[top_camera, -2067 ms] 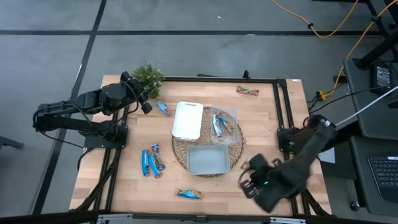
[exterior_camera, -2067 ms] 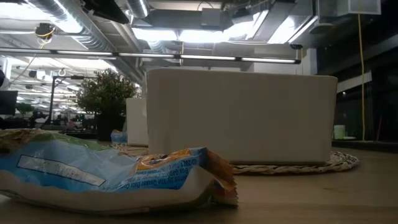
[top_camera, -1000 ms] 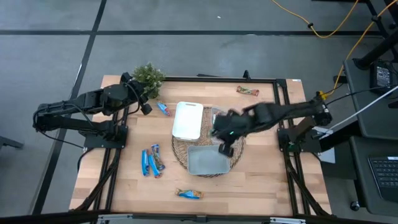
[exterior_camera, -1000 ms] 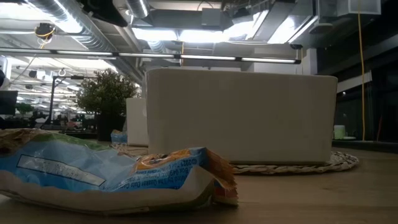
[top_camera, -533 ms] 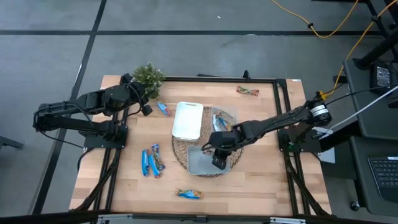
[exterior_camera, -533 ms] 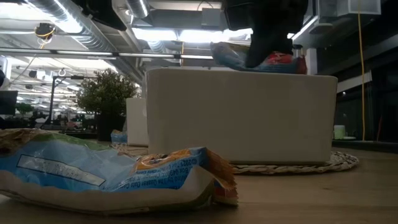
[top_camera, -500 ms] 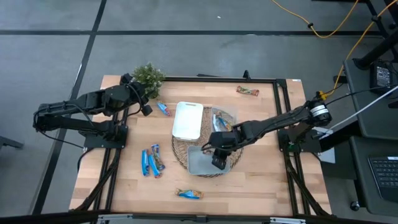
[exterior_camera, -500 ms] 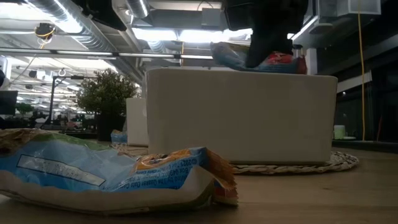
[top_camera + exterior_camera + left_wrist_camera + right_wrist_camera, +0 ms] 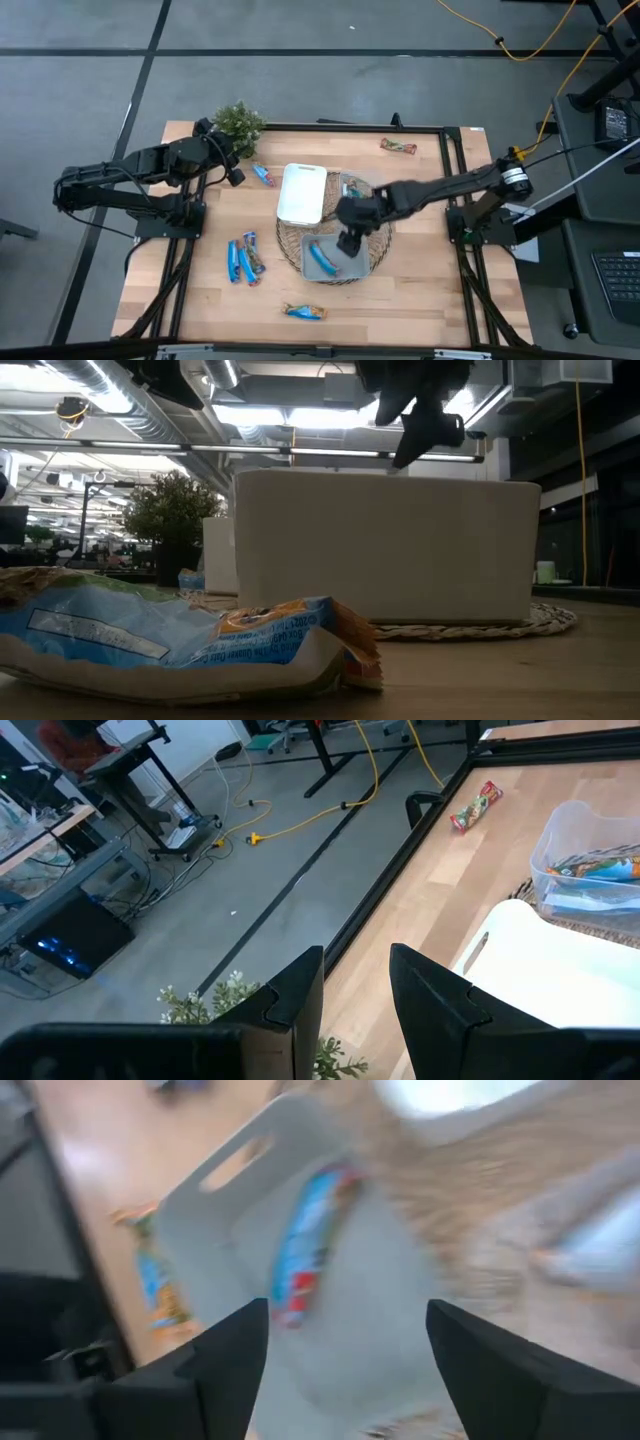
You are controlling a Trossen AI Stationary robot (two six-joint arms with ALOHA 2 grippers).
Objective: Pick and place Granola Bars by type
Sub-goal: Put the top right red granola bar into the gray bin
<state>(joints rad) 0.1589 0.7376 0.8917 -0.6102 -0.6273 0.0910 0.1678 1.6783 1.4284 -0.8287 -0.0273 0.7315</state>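
A blue granola bar with a red end [image 9: 320, 257] lies flat in the grey tray [image 9: 350, 268] on the woven mat; it also shows in the right wrist view [image 9: 305, 1245]. My right gripper [image 9: 349, 241] hangs open just above that tray, empty [image 9: 345, 1318]. More bars lie in the clear tub [image 9: 360, 195]. Loose bars lie on the table: two blue ones [image 9: 241, 259], one [image 9: 263, 175], one near the front edge [image 9: 305, 311] and a red one [image 9: 398, 146]. My left gripper [image 9: 236, 172] waits open at the far left, near the plant.
A white tray [image 9: 302, 193] stands on the mat [image 9: 288, 240] to the left of the clear tub. A small potted plant [image 9: 238, 124] stands at the far left corner. In the low view the front bar [image 9: 180, 640] lies before the grey tray's wall [image 9: 385, 545].
My right gripper has carried a blue bar from over the clear tub toward the near edge, over the grey tray, and has let it go. The bar now lies flat in the grey tray. The gripper has drawn back a little toward the far edge.
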